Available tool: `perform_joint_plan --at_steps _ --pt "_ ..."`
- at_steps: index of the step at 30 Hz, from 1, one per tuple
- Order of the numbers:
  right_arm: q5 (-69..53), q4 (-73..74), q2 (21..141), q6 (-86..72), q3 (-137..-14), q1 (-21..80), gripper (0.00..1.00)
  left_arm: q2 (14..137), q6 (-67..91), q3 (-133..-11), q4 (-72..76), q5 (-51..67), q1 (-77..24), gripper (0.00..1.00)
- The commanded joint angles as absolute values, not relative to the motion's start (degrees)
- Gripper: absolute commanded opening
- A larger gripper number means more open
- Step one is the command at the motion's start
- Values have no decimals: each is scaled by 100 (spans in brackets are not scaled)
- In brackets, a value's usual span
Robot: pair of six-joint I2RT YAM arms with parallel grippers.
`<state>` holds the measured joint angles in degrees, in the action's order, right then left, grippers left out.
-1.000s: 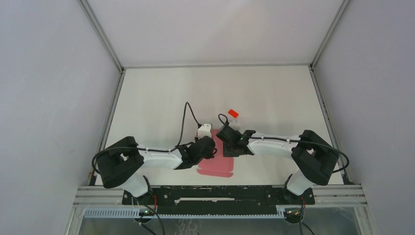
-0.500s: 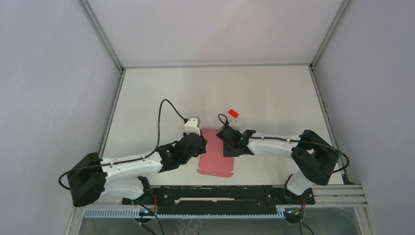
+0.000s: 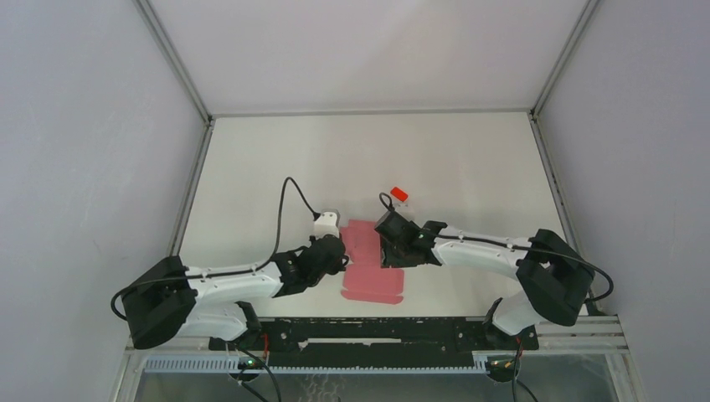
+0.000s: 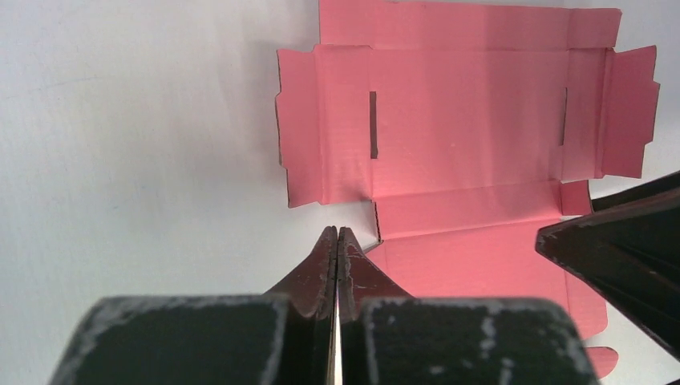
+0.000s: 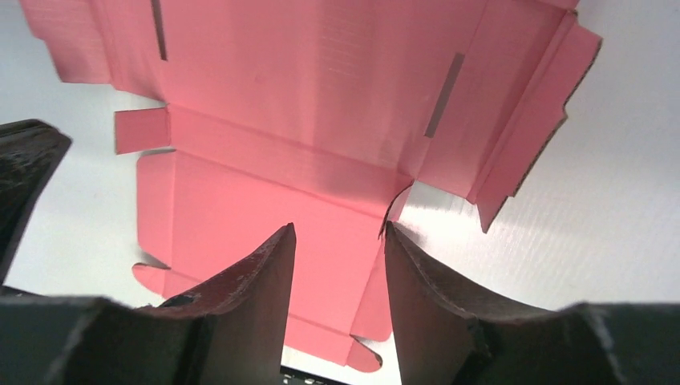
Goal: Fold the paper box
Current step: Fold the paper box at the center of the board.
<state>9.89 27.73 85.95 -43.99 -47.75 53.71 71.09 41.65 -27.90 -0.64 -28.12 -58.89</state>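
The pink paper box [image 3: 368,266] lies unfolded and flat on the white table between my two grippers. It fills the left wrist view [image 4: 465,144] and the right wrist view [image 5: 305,104], with flaps, tabs and slots showing. My left gripper [image 3: 335,251] is shut and empty, its tips [image 4: 337,233] at the box's left edge beside a flap notch. My right gripper [image 3: 393,247] is open over the box's right side, its jaws [image 5: 339,233] straddling a side flap without closing on it.
A tiny bright red block [image 3: 398,194] sits on the table just beyond the right gripper. The table is walled by metal rails left, right and back. A black cable [image 3: 293,197] loops up from the left wrist.
My left arm swung out to the left off the box, uncovering it, then stayed by its left edge. My right gripper rose slightly over the box.
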Motion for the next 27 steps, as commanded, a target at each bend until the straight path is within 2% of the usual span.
perform_joint_plan --at_steps 1,13,21,23,27 --pt "1037 2869 8127 -4273 -4939 5353 52 7174 4245 -2824 199 -2839 -5862 0" --pt "1134 3002 8062 -4280 -4933 5247 49 7367 4260 -2829 303 -2787 -5820 0" --pt "1253 3085 7466 -4385 -4608 5041 46 7226 4309 -2501 715 -2492 -5538 0" --pt "1184 3021 7384 -4394 -4472 4946 41 7305 4275 -2549 764 -2452 -5524 0" --pt "1011 2883 7332 -4387 -4328 4799 21 7537 4250 -2648 885 -2368 -5520 0"
